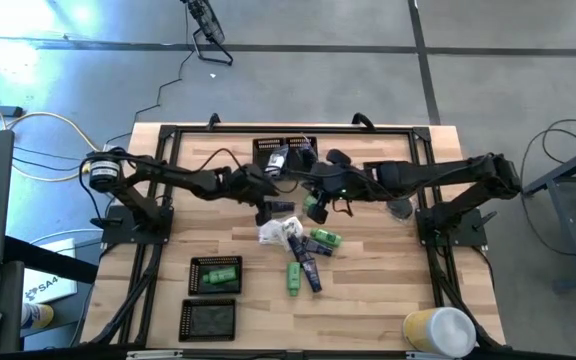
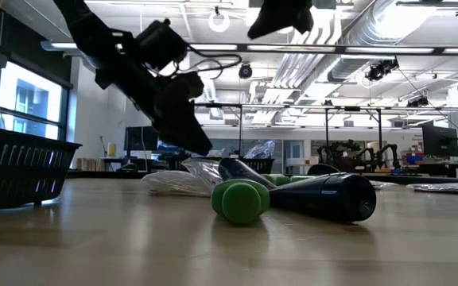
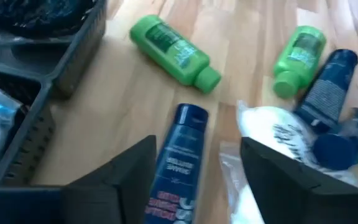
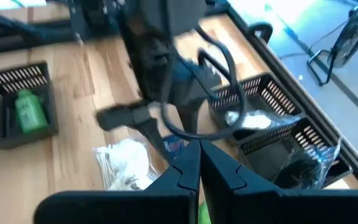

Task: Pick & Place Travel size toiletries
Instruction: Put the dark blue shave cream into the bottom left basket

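High view, left to right. Two black mesh trays [image 1: 215, 273] at 7 o'clock on table [image 1: 368, 290]: upper one holding a green tube [image 1: 225, 272], lower one [image 1: 208, 318] with dark contents, not identifiable. Left gripper [image 1: 276, 208] near table centre, just left of the pile; fingers [image 3: 120, 177] spread wide in left wrist view, holding nothing, a navy tube [image 3: 179, 163] lying on the wood between them. White crinkly packet [image 1: 278, 232] just below the left gripper, beside the navy tube. More green tubes [image 1: 325, 238] and another navy tube [image 1: 306, 267] clustered at centre, spreading toward 6 o'clock, touching or overlapping. Divided black tray [image 1: 284, 155] at 12 o'clock, holding a white packet and a dark piece in clear bag [image 4: 303, 163]. Right gripper [image 1: 316, 207] just right of the left gripper, above the pile; fingers pressed together in right wrist view [image 4: 199, 163], nothing between them. Yellow roll [image 1: 438, 331] at 5 o'clock, at table edge.

Low view: green tube cap and navy tube cap side by side in foreground; left gripper hanging above the packet.
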`<state>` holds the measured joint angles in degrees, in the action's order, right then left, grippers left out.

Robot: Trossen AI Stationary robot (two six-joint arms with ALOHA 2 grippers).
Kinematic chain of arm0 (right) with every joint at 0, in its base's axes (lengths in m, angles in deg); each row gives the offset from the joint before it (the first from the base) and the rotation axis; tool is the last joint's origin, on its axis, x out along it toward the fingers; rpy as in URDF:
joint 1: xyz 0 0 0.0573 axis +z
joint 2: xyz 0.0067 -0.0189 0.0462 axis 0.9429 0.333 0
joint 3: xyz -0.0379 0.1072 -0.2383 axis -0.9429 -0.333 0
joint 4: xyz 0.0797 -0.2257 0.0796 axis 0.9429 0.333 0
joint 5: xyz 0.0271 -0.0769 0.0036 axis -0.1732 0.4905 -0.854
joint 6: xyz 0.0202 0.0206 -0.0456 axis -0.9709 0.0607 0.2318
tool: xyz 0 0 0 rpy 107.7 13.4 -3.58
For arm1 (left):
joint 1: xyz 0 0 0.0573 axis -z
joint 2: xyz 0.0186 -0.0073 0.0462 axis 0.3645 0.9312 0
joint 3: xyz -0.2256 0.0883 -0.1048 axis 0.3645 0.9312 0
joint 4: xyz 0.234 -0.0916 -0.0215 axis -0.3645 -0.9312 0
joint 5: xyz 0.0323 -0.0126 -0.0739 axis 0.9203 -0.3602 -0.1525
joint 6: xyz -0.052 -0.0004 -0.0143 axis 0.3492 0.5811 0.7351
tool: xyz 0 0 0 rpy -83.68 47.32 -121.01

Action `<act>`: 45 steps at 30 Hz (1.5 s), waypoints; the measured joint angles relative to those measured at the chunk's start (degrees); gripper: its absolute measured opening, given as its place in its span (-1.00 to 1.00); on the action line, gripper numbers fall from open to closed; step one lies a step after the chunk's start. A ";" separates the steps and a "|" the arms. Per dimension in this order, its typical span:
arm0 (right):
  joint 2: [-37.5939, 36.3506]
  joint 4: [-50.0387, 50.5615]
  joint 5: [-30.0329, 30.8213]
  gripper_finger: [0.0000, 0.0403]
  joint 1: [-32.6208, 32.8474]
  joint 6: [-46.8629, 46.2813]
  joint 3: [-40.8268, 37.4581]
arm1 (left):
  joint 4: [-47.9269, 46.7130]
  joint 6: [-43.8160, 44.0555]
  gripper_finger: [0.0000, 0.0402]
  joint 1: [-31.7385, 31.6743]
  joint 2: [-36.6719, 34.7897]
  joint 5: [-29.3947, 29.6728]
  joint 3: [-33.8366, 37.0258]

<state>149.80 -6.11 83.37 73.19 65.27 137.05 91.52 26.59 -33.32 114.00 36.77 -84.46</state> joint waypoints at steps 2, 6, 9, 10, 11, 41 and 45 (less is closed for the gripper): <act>-1.70 0.07 1.38 -0.98 0.50 -0.07 0.00 | -0.49 -1.51 0.22 -0.98 0.41 -1.46 0.09; -5.61 0.11 4.44 -0.98 1.35 -0.32 0.02 | 1.24 -4.93 0.23 -0.74 0.56 -1.85 0.07; -8.21 0.26 6.93 -0.98 2.06 -1.25 0.02 | 2.08 -5.38 0.21 -0.79 0.58 -1.73 0.07; -9.09 0.26 7.77 -0.98 2.31 -1.37 0.02 | 2.04 -5.42 0.20 -0.84 0.69 -1.45 0.07; -10.17 0.51 8.58 -0.98 2.61 -1.38 0.02 | 2.23 -5.62 0.19 -0.84 1.05 -0.71 0.04; -13.59 1.40 13.29 -0.98 4.17 -0.96 0.02 | -10.82 -13.61 0.18 -0.44 13.24 -1.73 -13.09; -13.57 1.51 14.01 -0.98 4.17 -0.98 0.02 | -10.50 -14.22 0.18 -0.43 15.63 -1.60 -13.08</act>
<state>136.24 -4.60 97.38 77.36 64.29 137.07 81.02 12.37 -33.75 129.62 35.17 -97.55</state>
